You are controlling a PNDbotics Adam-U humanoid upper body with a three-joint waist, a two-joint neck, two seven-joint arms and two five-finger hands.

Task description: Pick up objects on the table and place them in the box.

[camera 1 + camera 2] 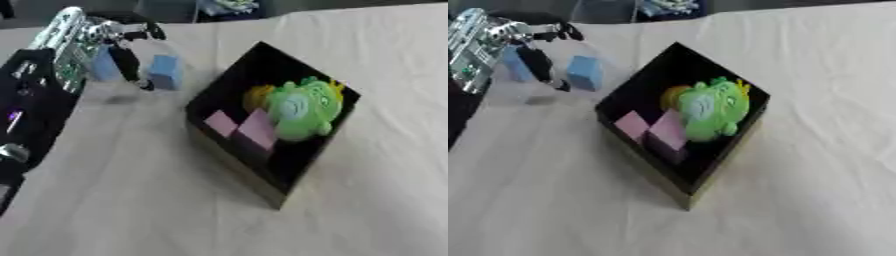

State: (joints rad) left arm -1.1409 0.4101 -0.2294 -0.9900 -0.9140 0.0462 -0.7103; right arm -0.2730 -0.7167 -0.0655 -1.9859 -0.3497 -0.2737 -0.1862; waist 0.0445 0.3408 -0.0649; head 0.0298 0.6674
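My left hand (112, 46) comes in at the upper left, above the cloth-covered table. Its dark fingers (129, 62) are open in front of a light blue block (102, 66) that sits on the table. A second light blue block (164, 72) is just right of the fingertips, between the hand and the box. The black box (229, 89) lies askew at mid table. It holds a green plush toy (302, 106), something yellow (256, 95) and two pink blocks (248, 127). My right hand shows in neither view.
The left arm (31, 100) fills the left edge. A pale cloth (131, 200) covers the table, with wide bare stretches in front of and to the right of the box. Dark clutter (223, 7) lies beyond the far edge.
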